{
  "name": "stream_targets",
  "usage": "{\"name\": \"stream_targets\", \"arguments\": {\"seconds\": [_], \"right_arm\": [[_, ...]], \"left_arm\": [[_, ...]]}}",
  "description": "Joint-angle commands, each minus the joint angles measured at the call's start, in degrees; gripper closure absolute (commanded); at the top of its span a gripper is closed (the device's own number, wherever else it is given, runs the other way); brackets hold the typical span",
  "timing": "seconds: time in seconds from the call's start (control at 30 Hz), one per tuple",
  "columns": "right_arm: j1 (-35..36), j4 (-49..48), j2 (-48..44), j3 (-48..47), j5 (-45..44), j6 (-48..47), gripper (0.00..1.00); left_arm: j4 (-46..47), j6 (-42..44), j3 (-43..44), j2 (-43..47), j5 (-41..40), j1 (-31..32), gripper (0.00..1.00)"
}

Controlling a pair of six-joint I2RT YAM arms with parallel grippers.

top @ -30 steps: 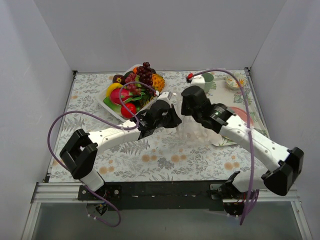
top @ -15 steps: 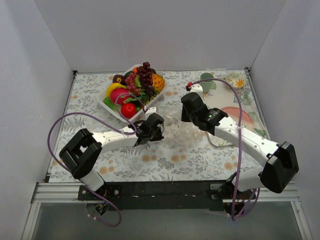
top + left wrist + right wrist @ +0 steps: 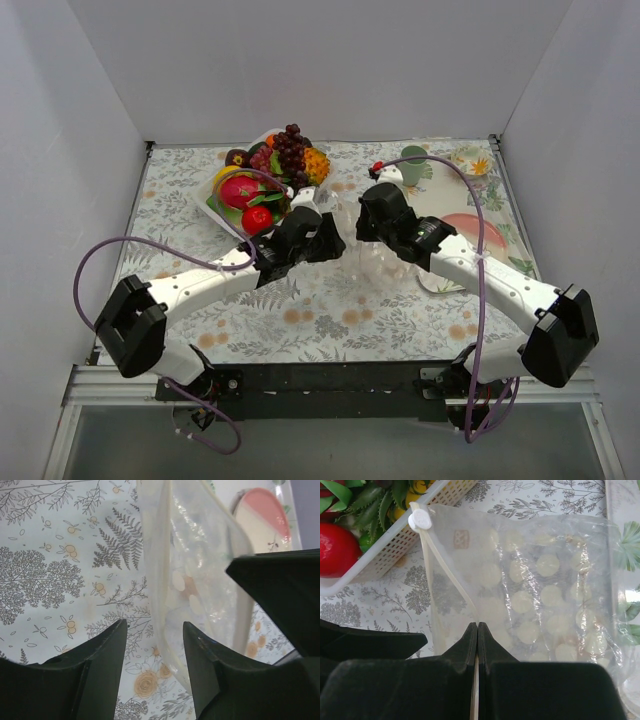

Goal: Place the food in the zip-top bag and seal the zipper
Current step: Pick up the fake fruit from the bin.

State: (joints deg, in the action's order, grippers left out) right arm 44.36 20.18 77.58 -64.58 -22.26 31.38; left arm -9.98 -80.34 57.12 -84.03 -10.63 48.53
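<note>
Clear crinkly plastic zip-top bag [image 3: 378,262] sits between the two arms in the top view, just right of the left pincer [image 3: 333,243] and just in front of the right pincer [image 3: 362,222]; behind the left pincer stands a white perforated plastic basket [image 3: 215,208] heaped with toy food, a red round fruit [image 3: 257,219] nearest that pincer, a dark purple grape bunch [image 3: 289,150] farther back; a green cup [image 3: 414,157] stands beyond the right pincer; a floral tablecloth [image 3: 330,310] lies under all.

Left wrist view: the left pincer [image 3: 154,630] stands open, its black fingers [image 3: 107,655] well apart; the bag's pale edge runs down into the gap, and whether it touches either finger I cannot tell; the bag spreads ahead and to the right; a pink-and-white plate [image 3: 265,515] lies beyond it.

Right wrist view: the right pincer [image 3: 477,626] is closed, tips pressed together on the bag's near edge; the zipper strip [image 3: 445,570] slants from a white round slider [image 3: 420,519] down toward the tips; basket and red fruit lie ahead to the left.
</note>
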Motion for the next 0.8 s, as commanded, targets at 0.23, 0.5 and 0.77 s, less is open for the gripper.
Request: {"name": "stream_targets", "arguments": {"seconds": [0.23,0.5,0.77], "right_arm": [[-0.15,-5.51,2.13,-0.73,2.57,1.50,0.99],[-0.41,-6.47,2.14,-0.55,3.80,1.67,0.99],[-0.85,-6.47,2.22,-1.08,5.47,1.23,0.99]], "left_arm": [[-11.01,-0.08,4.30,10.81,-8.69,-1.77,0.38],[-26.41,0.70,10.46,9.76,-23.54,-8.54,0.29],[-24.57,6.58,11.69,4.93,-27.87,-14.25,0.12]]}}
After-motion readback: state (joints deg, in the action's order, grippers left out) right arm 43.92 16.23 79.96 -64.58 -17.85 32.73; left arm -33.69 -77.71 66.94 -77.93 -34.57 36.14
